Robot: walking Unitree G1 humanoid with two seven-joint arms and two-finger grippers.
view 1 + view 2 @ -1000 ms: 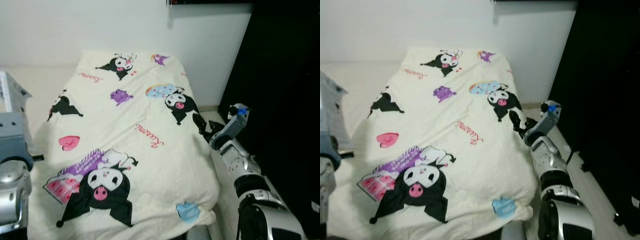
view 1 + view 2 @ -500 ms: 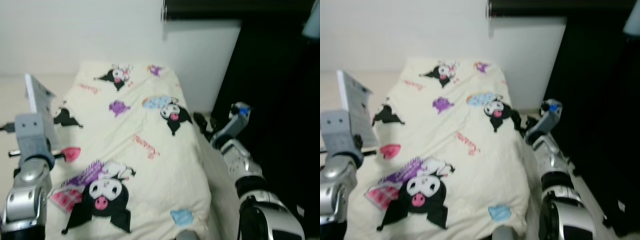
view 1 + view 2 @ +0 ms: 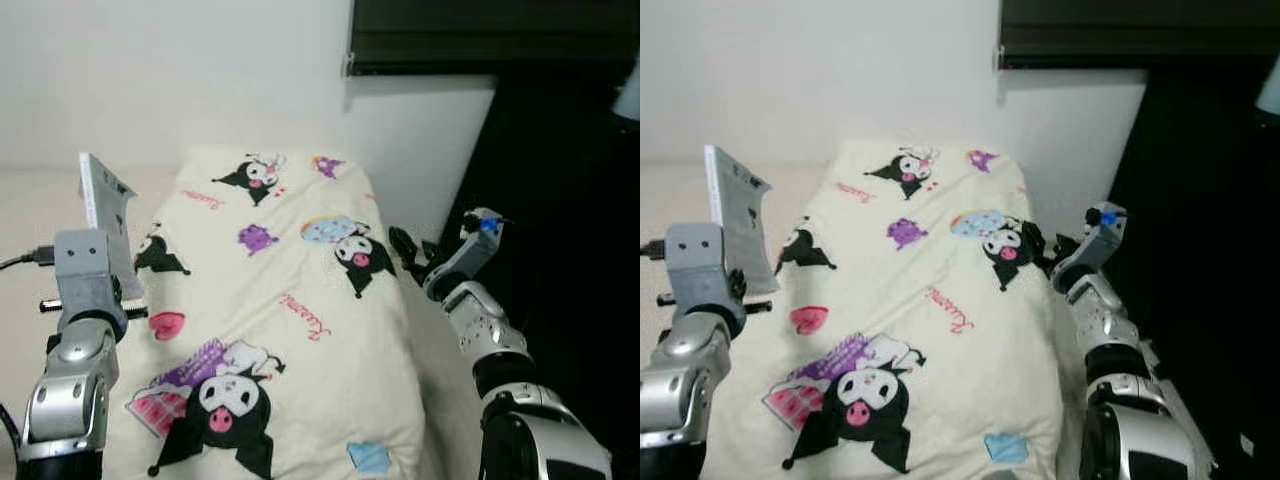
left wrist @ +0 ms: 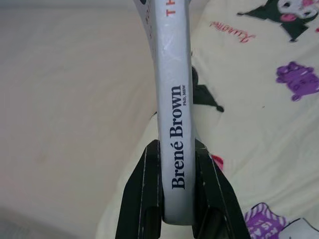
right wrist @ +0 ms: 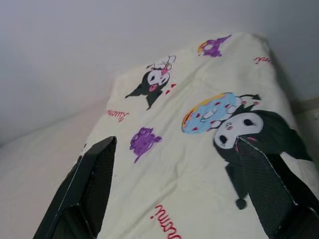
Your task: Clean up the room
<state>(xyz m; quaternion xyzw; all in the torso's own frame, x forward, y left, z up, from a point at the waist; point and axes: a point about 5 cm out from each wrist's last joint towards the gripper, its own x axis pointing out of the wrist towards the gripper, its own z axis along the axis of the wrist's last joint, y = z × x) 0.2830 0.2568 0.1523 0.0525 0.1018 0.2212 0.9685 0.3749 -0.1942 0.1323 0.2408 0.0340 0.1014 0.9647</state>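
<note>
Bed (image 3: pixel 300 330): the largest item before you, covered by a cream duvet (image 3: pixel 940 300) printed with black-and-white cartoon characters, purple figures and pink hearts. It lies between your two tools, its far end against the white wall (image 3: pixel 180 70).

Dark panel (image 3: pixel 560 160): a black surface rising just beyond your right tool, on the side away from the bed.

Left tool (image 4: pixel 177 169): raised over the near left edge of the bed. Its two black fingers (image 4: pixel 149 189) are clamped flat against both covers of a book, so the gap between them is only as wide as the book.

Book (image 4: pixel 172 99): the task's item, white, held upright in your left tool with its spine facing the wrist camera. The spine reads "Brené Brown" in dark letters, and red lettering shows higher up. The book's upper part stands clear above the fingers, slightly tilted. In the head views it rises above the left wrist block (image 3: pixel 88 275), with the duvet's left edge just behind it.

Right tool (image 5: pixel 184 164): stretched out beside the right edge of the bed, fingers spread wide apart and holding nothing. Between its fingers you see the duvet's cartoon print, which lies ahead of the fingertips.
</note>
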